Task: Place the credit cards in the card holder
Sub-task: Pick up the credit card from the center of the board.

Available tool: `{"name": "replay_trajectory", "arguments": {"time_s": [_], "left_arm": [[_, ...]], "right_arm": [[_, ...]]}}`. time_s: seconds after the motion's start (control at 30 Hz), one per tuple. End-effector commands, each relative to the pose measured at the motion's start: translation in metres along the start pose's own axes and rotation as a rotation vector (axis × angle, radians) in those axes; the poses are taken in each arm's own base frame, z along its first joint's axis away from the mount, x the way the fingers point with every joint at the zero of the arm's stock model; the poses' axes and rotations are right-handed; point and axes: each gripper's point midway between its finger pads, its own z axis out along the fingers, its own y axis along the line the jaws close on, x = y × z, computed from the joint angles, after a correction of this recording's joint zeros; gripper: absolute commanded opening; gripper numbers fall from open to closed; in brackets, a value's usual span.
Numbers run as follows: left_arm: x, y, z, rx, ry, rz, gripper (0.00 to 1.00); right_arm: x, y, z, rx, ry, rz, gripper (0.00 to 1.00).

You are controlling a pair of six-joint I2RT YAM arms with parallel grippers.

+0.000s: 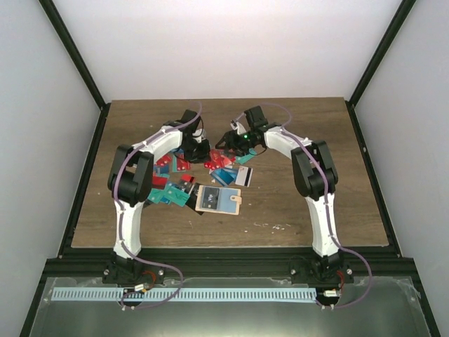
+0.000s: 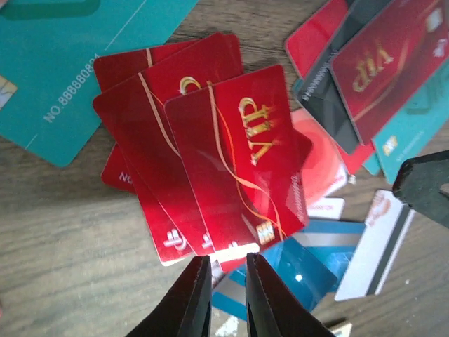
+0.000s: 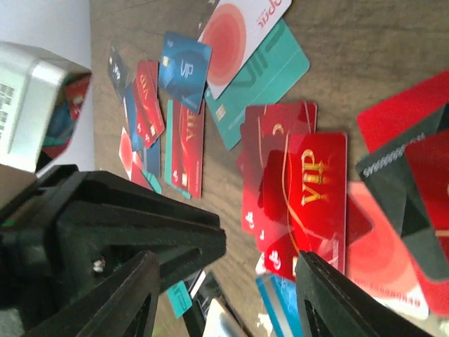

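Through the left wrist camera I see the left gripper [image 2: 228,295] low over the wooden table [image 2: 63,239]. Its two dark fingers stand a narrow slit apart, and I can't tell whether they pinch anything. Right at the tips lies an overlapping fan of red VIP cards [image 2: 210,154]. A teal card [image 2: 77,63] sits far left of the fan. To the right, another red VIP card [image 2: 393,63] lies on a black card [image 2: 330,105]. A white card with a red circle [image 2: 323,161] pokes out from under the fan, with a blue card [image 2: 309,263] beside it. A black piece [image 2: 424,186] juts in at the right edge.
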Motion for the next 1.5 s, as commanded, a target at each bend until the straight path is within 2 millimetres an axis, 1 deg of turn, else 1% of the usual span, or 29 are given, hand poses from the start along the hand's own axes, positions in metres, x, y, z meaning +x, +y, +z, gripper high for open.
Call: {"name": "replay_trajectory", "arguments": {"time_s": [0.0,0.17,0.27,0.4,0.5,0.57,0.67,0.9,1.1,1.3,1.4,1.47], "left_arm": [[-0.007,0.003,0.012,0.004,0.030,0.011,0.17],[-0.006,0.009,0.027,0.010,0.062,0.027,0.15],[-0.004,0.013,0.034,0.003,0.075,0.040,0.14],[0.003,0.018,0.049,0.013,0.114,0.046,0.12],[0.009,0.026,0.058,-0.011,0.134,0.046,0.11],[0.013,0.032,0.062,-0.025,0.150,0.042,0.10],[0.019,0.037,0.068,-0.035,0.168,0.038,0.09],[0.029,0.043,0.075,-0.033,0.193,0.030,0.08],[0.031,0.044,0.076,-0.028,0.196,0.024,0.08],[0.031,0.043,0.075,-0.027,0.193,0.024,0.08],[0.030,0.042,0.073,-0.024,0.188,0.025,0.08],[0.030,0.040,0.071,-0.019,0.186,0.024,0.08]], "right_arm": [[-0.010,-0.019,0.011,0.063,0.008,0.013,0.55],[-0.006,-0.035,0.020,0.092,0.026,0.052,0.54],[0.000,-0.041,0.021,0.105,0.038,0.078,0.53],[0.012,-0.044,0.024,0.101,0.061,0.104,0.53],[0.023,-0.045,0.030,0.100,0.090,0.116,0.53],[0.030,-0.043,0.034,0.093,0.112,0.121,0.52],[0.034,-0.039,0.038,0.069,0.126,0.126,0.51],[0.032,-0.029,0.040,0.008,0.136,0.127,0.42],[0.032,-0.026,0.038,0.001,0.135,0.128,0.22],[0.034,-0.028,0.039,-0.004,0.134,0.131,0.08],[0.036,-0.028,0.039,-0.002,0.135,0.134,0.01],[0.036,-0.028,0.038,-0.004,0.134,0.133,0.01]]}}
